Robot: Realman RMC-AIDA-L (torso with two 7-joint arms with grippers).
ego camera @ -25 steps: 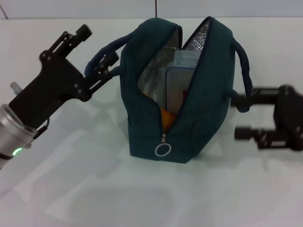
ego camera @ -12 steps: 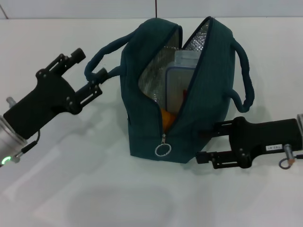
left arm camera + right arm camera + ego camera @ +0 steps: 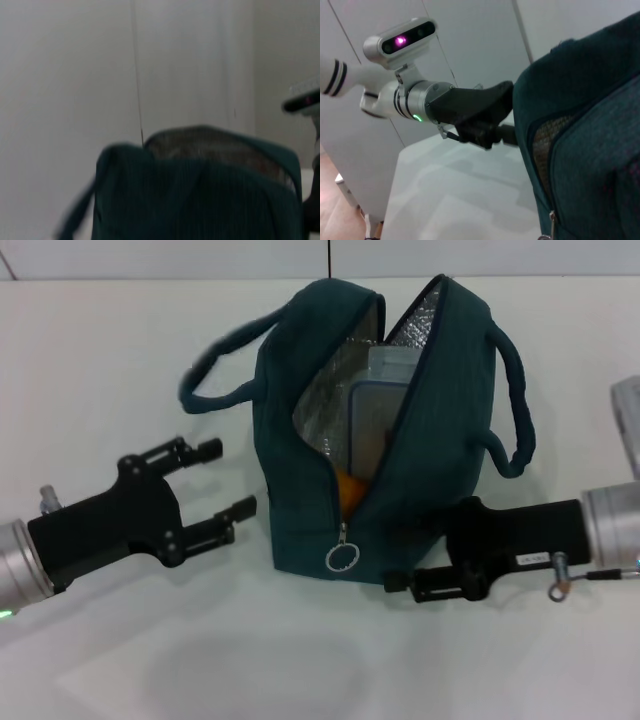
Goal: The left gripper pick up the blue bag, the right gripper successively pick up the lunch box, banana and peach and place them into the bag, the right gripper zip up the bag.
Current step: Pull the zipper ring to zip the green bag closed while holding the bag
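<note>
The blue bag (image 3: 440, 430) stands upright on the white table with its zipper open. Its ring pull (image 3: 343, 557) hangs low on the front. Inside stands the lunch box (image 3: 385, 405), and an orange bit of fruit (image 3: 350, 487) shows below it. The peach is hidden. My left gripper (image 3: 225, 480) is open, low and to the left of the bag, clear of the loop handle (image 3: 205, 375). My right gripper (image 3: 420, 552) is open at the bag's lower right front corner, close to the fabric. The right wrist view shows the bag (image 3: 590, 150) and the left gripper (image 3: 490, 125) beyond it.
The bag's other handle (image 3: 512, 410) hangs on the right side above my right arm. A white table (image 3: 250, 660) stretches all around. A pale wall fills the background of the left wrist view above the bag's top (image 3: 200, 190).
My left gripper has moved away from the handle and drawn back down and toward the front. My right gripper has swung in from the right to the bag's lower front corner.
</note>
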